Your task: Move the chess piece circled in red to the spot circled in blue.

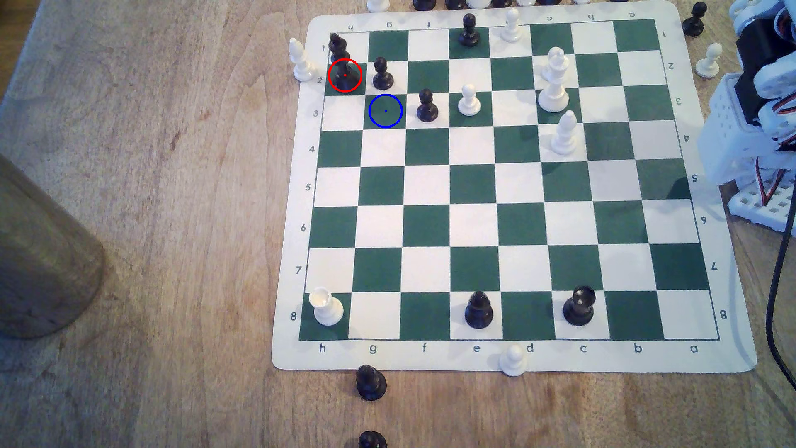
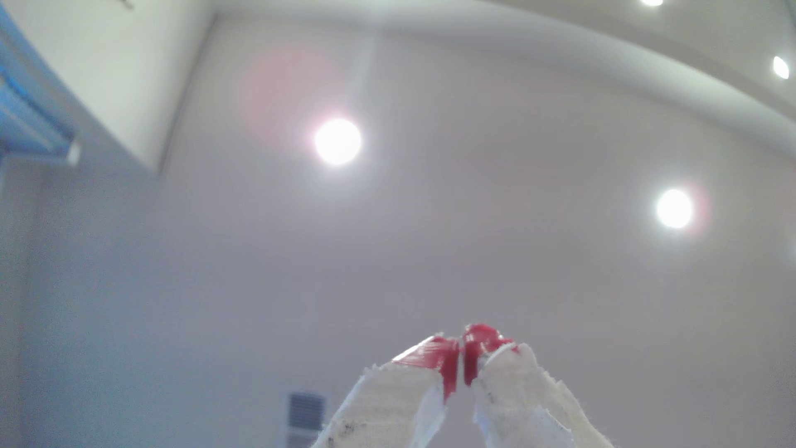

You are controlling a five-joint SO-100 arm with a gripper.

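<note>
I see the chess piece (image 1: 344,71) standing upright inside the red ring on a dark green square at the board's far corner, at the exterior view's left: tall, slender, black, with a wide round base. The spot (image 1: 385,111), a bare green square ringed in blue, lies diagonally adjacent, one row nearer.

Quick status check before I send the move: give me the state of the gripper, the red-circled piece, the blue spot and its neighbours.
gripper: shut, empty, pointing at the ceiling.
chess piece: upright on its red-ringed green square, untouched.
spot: unoccupied.
black pawn: upright on the square directly above the spot in the exterior view.
</note>
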